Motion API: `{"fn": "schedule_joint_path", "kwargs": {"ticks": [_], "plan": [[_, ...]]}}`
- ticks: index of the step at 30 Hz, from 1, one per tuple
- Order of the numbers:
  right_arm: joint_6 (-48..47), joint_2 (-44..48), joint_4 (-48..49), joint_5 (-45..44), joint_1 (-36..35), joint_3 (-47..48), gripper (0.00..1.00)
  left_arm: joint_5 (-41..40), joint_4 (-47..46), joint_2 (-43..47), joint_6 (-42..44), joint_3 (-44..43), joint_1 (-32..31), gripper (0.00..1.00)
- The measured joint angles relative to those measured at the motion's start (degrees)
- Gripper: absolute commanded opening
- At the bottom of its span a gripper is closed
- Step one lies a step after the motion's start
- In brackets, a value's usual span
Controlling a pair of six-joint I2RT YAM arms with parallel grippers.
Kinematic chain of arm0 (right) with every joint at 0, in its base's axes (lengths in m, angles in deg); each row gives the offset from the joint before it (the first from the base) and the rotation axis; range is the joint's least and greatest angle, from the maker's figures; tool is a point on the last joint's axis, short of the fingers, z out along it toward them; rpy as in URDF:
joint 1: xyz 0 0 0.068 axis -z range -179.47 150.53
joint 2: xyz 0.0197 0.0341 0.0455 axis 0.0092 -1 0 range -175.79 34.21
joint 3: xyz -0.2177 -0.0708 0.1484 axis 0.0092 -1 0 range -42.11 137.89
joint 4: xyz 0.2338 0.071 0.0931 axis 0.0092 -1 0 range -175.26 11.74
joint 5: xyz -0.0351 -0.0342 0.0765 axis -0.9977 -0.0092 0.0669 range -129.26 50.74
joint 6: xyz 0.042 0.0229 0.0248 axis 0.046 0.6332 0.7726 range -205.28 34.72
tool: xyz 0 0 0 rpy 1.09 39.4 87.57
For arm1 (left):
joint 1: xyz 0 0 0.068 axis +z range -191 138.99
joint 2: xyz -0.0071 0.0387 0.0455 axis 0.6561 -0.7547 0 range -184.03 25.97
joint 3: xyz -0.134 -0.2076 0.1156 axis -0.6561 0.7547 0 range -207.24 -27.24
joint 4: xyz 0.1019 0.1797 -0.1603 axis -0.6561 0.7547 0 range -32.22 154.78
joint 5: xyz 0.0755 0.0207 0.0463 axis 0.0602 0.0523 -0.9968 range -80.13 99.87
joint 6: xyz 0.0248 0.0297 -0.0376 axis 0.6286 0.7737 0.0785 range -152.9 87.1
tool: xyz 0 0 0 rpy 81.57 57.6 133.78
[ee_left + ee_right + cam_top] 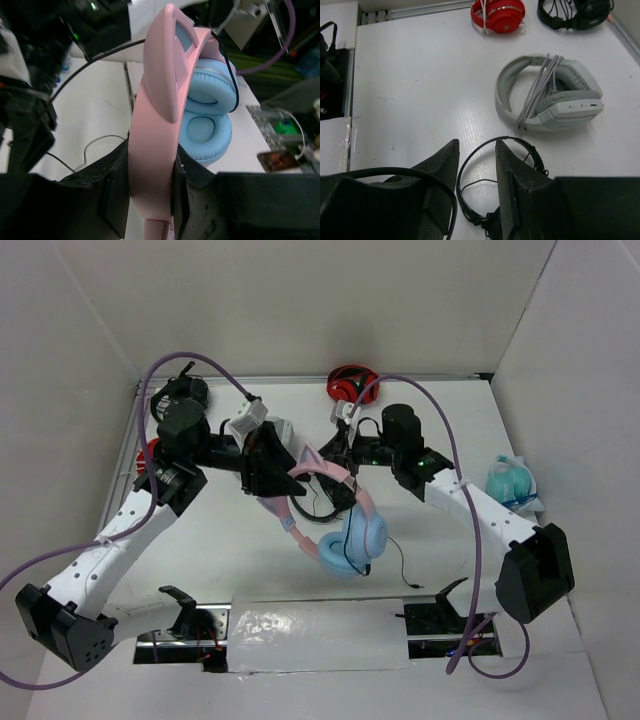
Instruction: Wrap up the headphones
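left gripper (290, 480): pressed shut on the pink headband (152, 130), one finger on each flat side, the band running straight through the jaws.
right gripper (477, 165): fingers spread and pinching nothing; the table shows in the gap between them.
headphones (335, 520): held in the left gripper by the band, with the right gripper (335, 445) just beyond them on the far side.
headband: in the left wrist view it rises out of that gripper's jaws, with a cat ear (170, 70) standing out just past the fingertips.
ear cups (210, 100): light blue, stacked against each other beyond the left gripper's fingertips. From above they hang on the near side of both grippers. They hang clear of the table.
cable (402, 565): thin and dark, trailing from the cups away from the left gripper towards the right arm's base. Another stretch crosses the upper cup's rim.
small black on-ear pair (527, 148): lying flat under the right gripper, its thin band arching across the gap between the fingers.
white-grey pair (550, 95): ahead of the right gripper and apart from it, its own cord wound round it.
red pair (497, 15): well ahead of the right gripper, near the table's edge.
black pair (575, 10): beside the red one, equally distant.
table (420, 75): white, carrying the loose pairs.
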Motion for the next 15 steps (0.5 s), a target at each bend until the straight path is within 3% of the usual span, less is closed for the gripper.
{"fn": "schedule_joint_path", "kwargs": {"ticks": [7,15], "plan": [[8.7,-1.4,9.5,-0.7,-0.3,-8.9,0.51,-8.5,-3.4,0.0,-9.8,-3.5,2.4,0.00],[19.6,-2.2,24.8,-2.4,-2.3,-21.6,0.53,-17.4,-10.1,0.0,-19.8,-3.0,5.2,0.00]]}}
